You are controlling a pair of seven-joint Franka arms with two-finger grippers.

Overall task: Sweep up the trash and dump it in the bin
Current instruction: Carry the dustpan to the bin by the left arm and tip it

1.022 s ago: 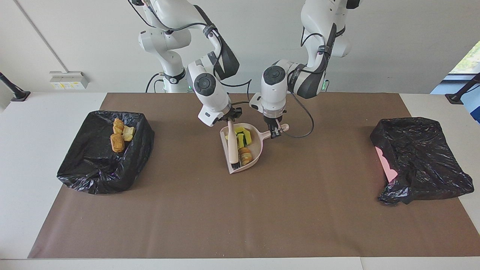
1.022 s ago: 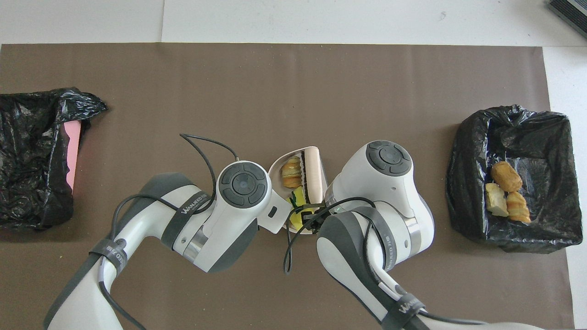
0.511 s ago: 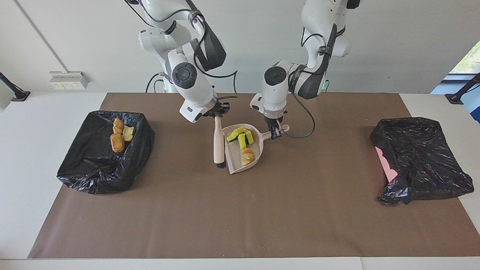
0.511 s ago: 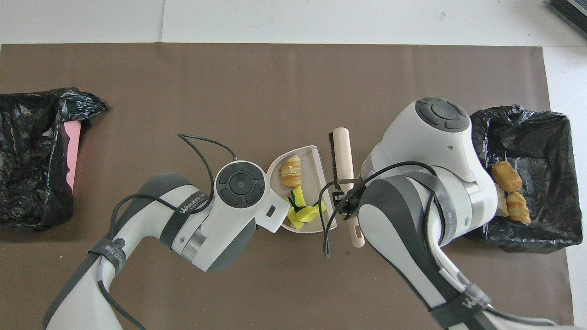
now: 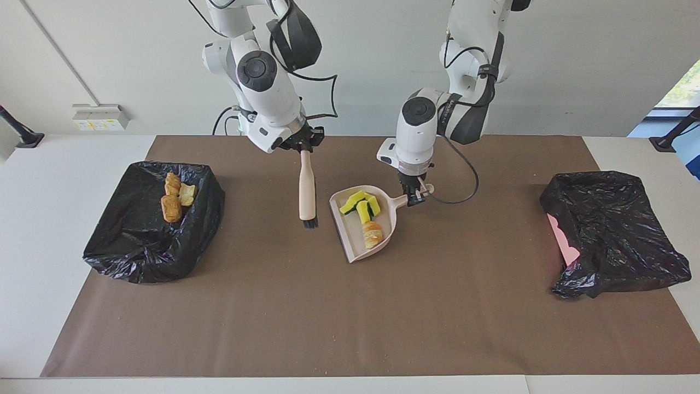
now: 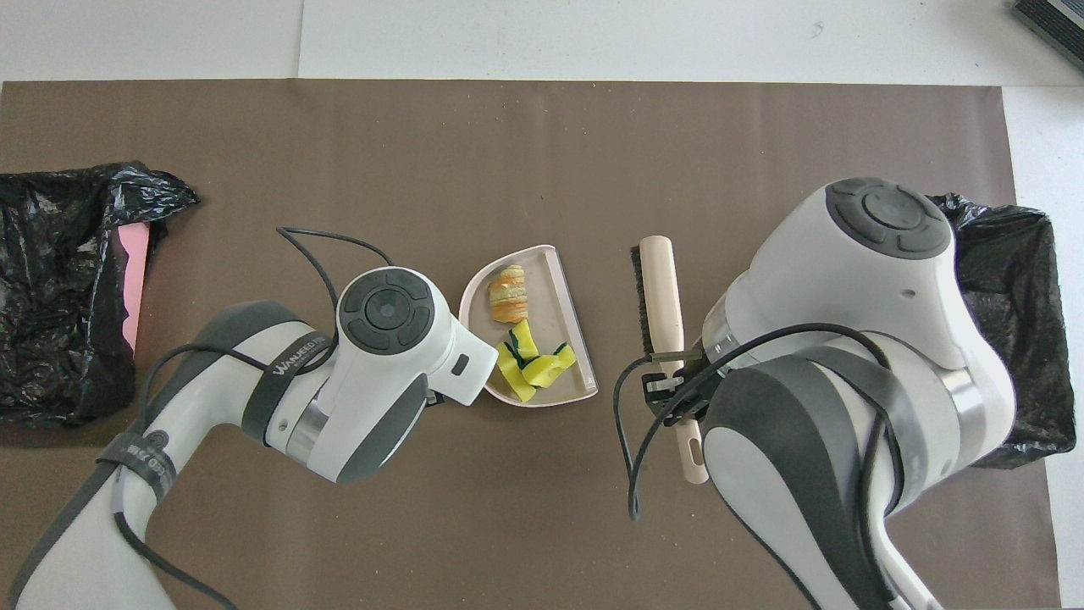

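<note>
At mat centre, four trash scraps (image 5: 365, 213) sit in the dustpan (image 5: 350, 243) — left gripper (image 5: 414, 195) clamping its handle; right gripper (image 5: 302, 146) clamps the brush (image 5: 307, 189). Three lie binned (image 5: 175, 194) at nine o'clock — dumping remains.

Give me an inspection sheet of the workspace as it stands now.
Surface: brown mat on white table, fine crumbs.
Job's things: dustpan carries yellow chunks and one pastry; three pastries in the bin at the right arm's end; second bin at the left arm's end.
Clutter: nothing seen.
Hands: right hand shut on brush; left hand shut on dustpan's handle.
Cables: loops hang off both wrists.
Surroundings: pale wall, wall socket.
</note>
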